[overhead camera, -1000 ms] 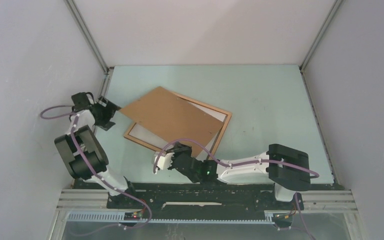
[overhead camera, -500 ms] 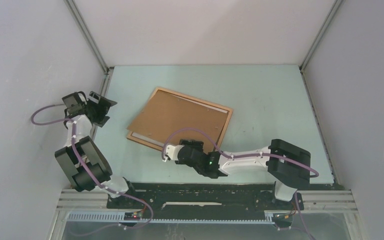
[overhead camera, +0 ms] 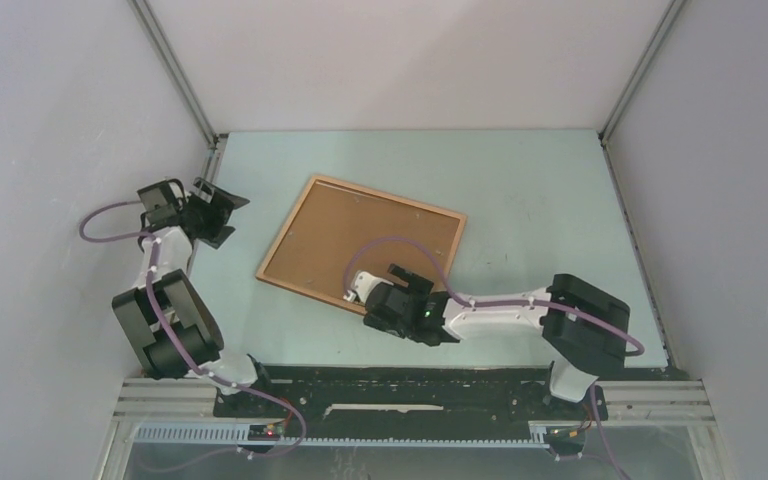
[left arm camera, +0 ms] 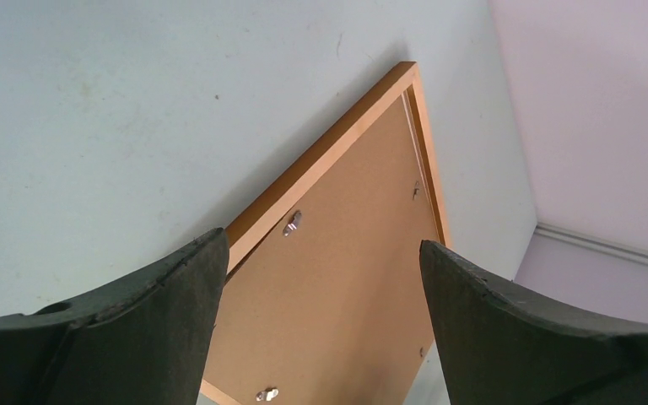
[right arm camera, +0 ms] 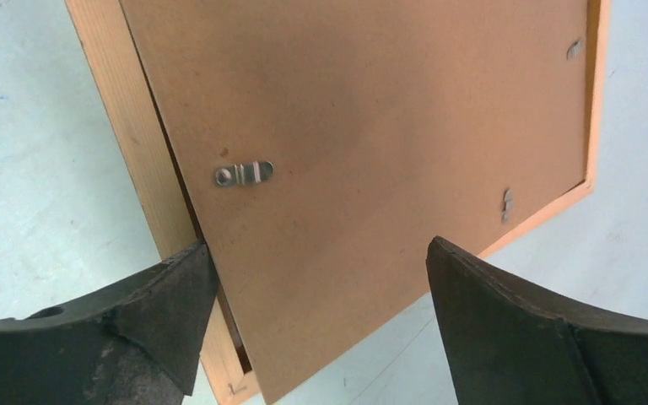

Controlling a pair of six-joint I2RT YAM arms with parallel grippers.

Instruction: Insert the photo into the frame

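Note:
The frame (overhead camera: 287,228) lies face down mid-table, with the brown backing board (overhead camera: 370,245) filling its opening. The photo is hidden under that board. My right gripper (overhead camera: 410,277) hangs open over the frame's near edge with nothing between its fingers. In the right wrist view the board (right arm camera: 371,110) covers the frame's rim (right arm camera: 139,177) at the near corner and sits slightly raised there; that gripper (right arm camera: 319,246) spans this corner. My left gripper (overhead camera: 232,218) is open, off the frame's left side. It (left arm camera: 322,240) looks along the rim (left arm camera: 329,160) and board (left arm camera: 346,287).
Small metal turn tabs (right arm camera: 243,174) sit on the back of the board near the rim. Grey walls with metal corner posts (overhead camera: 175,75) enclose the table on three sides. The left arm stands close to the left wall.
The backing board, askew over the frame a second ago, now lies inside it and covers the white area. My right gripper opened and moved down to the frame's near edge. The left gripper shifted slightly.

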